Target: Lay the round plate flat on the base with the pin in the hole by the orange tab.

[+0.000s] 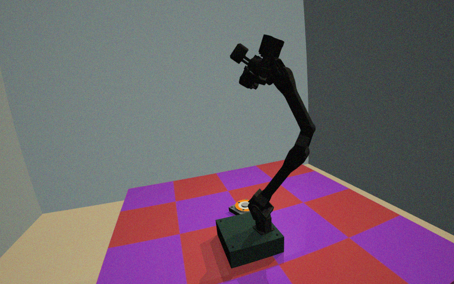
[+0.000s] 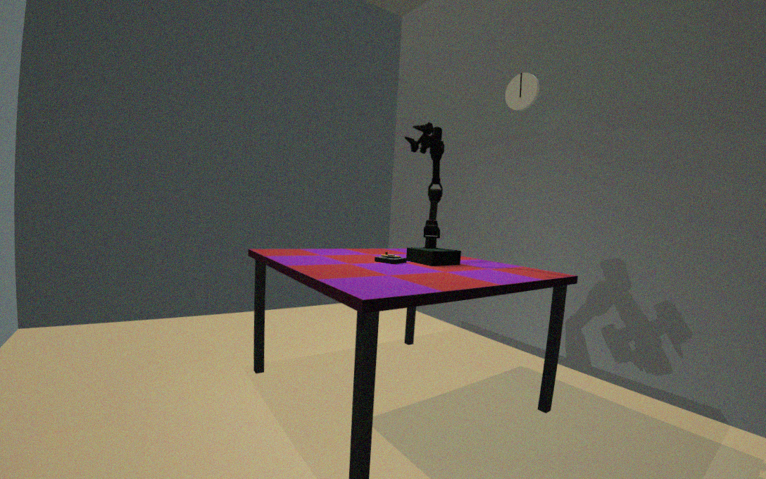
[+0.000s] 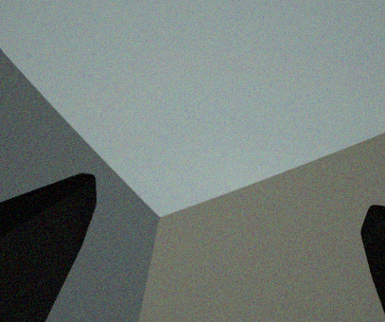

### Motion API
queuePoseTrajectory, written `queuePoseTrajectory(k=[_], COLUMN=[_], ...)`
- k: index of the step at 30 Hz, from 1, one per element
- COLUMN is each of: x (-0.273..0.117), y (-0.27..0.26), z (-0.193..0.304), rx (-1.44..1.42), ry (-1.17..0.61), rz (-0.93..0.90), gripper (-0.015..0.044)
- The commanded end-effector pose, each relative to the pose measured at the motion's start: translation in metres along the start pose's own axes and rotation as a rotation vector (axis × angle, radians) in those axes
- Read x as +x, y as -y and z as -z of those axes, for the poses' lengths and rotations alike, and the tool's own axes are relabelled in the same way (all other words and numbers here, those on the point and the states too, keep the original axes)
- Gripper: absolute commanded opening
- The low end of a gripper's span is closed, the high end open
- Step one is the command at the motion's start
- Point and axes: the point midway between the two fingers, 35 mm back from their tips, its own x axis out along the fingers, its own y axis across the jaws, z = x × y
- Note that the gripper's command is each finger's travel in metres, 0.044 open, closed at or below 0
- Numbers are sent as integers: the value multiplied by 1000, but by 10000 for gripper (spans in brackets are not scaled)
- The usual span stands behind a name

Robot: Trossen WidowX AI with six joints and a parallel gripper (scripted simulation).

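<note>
While arm [image 1: 294, 140] stretches high, gripper [image 1: 244, 68] gapes wide, empty, far above plate [image 1: 241, 205].

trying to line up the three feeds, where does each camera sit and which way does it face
Top: high behind the arm's mount, looking down over the checkered table; whole raised arm, open gripper, orange plate.
Exterior: far across the room, level with the table; entire arm and gripper small.
Wrist: on the gripper, aimed up at a room corner; only two spread fingers.
Shared: top and exterior both show arm, table and plate fixture.
</note>
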Motion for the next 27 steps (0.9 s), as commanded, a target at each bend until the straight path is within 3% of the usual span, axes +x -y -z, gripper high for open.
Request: queuePoseTrajectory(k=[1,10,15,18,21,27], x=[2,68,114,123,128,112], y=[1,-3,-57,-82,-138,-217], z=[-3,-123,-219,-250,-305,-367], rx=[5,240,501,594,782,1042], ry=[4,167,265,285,292,210], rz=[-3,-178,-438,-548,-786,-1145], gripper=[374,137,6,0,0,0])
